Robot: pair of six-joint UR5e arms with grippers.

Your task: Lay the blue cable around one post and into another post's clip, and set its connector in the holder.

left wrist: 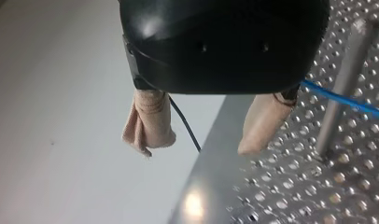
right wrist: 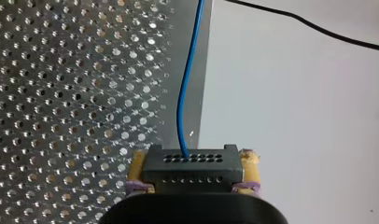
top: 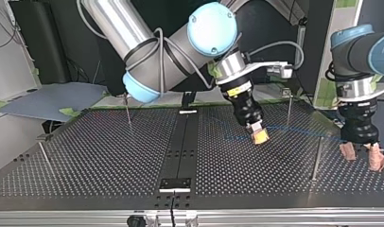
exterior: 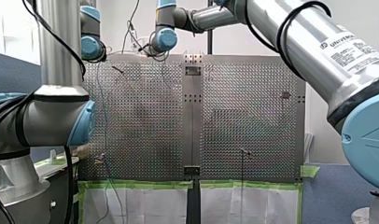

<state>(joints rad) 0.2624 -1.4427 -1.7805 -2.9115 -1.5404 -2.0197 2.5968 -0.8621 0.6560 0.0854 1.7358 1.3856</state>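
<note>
We pinch connector [right wrist: 189, 168] in right claw [top: 259, 136], mid-counter [top: 109, 156]. Blue cable [right wrist: 179, 107] runs from it toward counter's side edge, where left claw [top: 362, 158] hangs spread, empty. Post [top: 317, 158] stands nearer left claw.

A post [top: 316, 159] and the blue cable [top: 301, 131] (pulled straight) bar the top view's right; at its left the table [top: 100, 156] leaves room.

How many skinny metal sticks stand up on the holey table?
4 posts, by the top view: back-left post, front-left post, back-right post, front-right post. The arms could hide more.
</note>
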